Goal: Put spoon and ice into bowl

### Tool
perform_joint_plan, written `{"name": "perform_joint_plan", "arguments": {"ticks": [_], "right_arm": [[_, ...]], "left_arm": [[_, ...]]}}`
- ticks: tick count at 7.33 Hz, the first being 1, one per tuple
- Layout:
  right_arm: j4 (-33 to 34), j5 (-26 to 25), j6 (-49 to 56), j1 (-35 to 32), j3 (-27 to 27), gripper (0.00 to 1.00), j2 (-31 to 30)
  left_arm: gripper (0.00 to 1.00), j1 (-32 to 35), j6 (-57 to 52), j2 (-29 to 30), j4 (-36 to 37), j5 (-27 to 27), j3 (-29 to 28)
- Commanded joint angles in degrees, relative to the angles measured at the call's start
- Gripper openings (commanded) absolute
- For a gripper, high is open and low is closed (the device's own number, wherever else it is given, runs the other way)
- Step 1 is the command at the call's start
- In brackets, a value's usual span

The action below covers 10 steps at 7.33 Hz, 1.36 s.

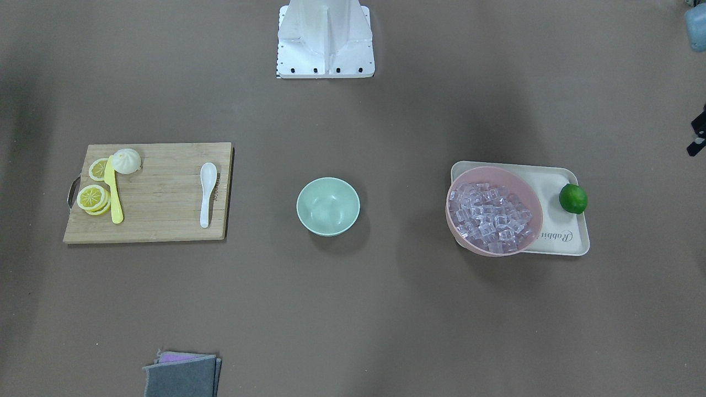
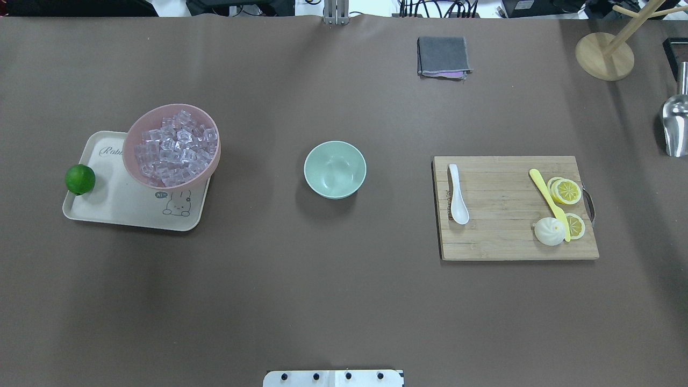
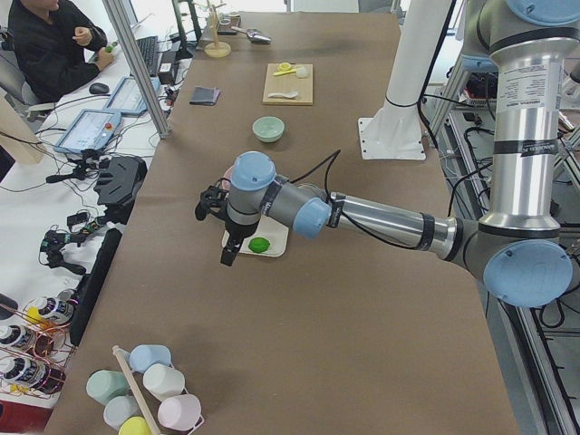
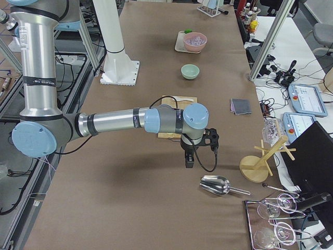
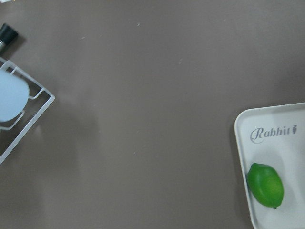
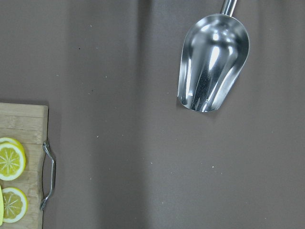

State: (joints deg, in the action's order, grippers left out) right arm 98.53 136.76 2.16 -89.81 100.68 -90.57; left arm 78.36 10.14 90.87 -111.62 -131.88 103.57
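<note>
The white spoon (image 2: 458, 193) lies on the left part of a wooden cutting board (image 2: 505, 215), scoop toward the robot. The mint-green bowl (image 2: 335, 169) stands empty at mid-table. Clear ice cubes (image 2: 174, 145) fill a pink bowl (image 2: 214, 164) on a cream tray (image 2: 123, 207). My left gripper (image 3: 228, 254) hangs above the table near the tray's lime end. My right gripper (image 4: 189, 159) hangs beyond the cutting board's handle end. I cannot tell whether the grippers are open or shut.
A lime (image 2: 80, 179) sits on the tray's edge. A yellow knife (image 2: 548, 196), lemon slices (image 2: 567, 191) and a white bun (image 2: 549, 231) lie on the board. A metal scoop (image 2: 676, 121), a wooden stand (image 2: 604, 55) and a grey cloth (image 2: 443, 56) lie farther off.
</note>
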Motion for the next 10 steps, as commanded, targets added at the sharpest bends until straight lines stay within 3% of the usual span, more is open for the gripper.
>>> {"name": "perform_joint_plan", "arguments": {"ticks": [1,3,5,7,8,10], "right_arm": [[-0.09,-0.09,0.04,0.16,1.7,1.0,0.22],[-0.35,0.26,0.04,0.33,2.75,1.0,0.22],[-1.74,4.46,0.21,1.12,1.98,1.0,0.22],[-7.02,5.01,0.04,1.13,0.92,1.0,-1.88],[-7.03,5.1,-0.05,1.3,0.83,1.0,-1.89],[-8.16,6.59,-5.28,2.7,1.35,1.0,-1.02]], "left_arm": [[0.98,-7.75,14.55,6.47,-6.42,0.21,-0.82],[0.98,-11.11,17.71,12.97,-3.72,0.65,-2.3],[0.98,-13.13,22.33,18.1,1.73,1.35,-2.32],[0.98,-21.17,37.86,19.34,1.31,13.59,0.13],[0.98,-25.93,39.15,20.13,0.88,18.27,-0.2],[0.98,-30.0,41.96,20.13,0.79,22.95,-1.17]]}}
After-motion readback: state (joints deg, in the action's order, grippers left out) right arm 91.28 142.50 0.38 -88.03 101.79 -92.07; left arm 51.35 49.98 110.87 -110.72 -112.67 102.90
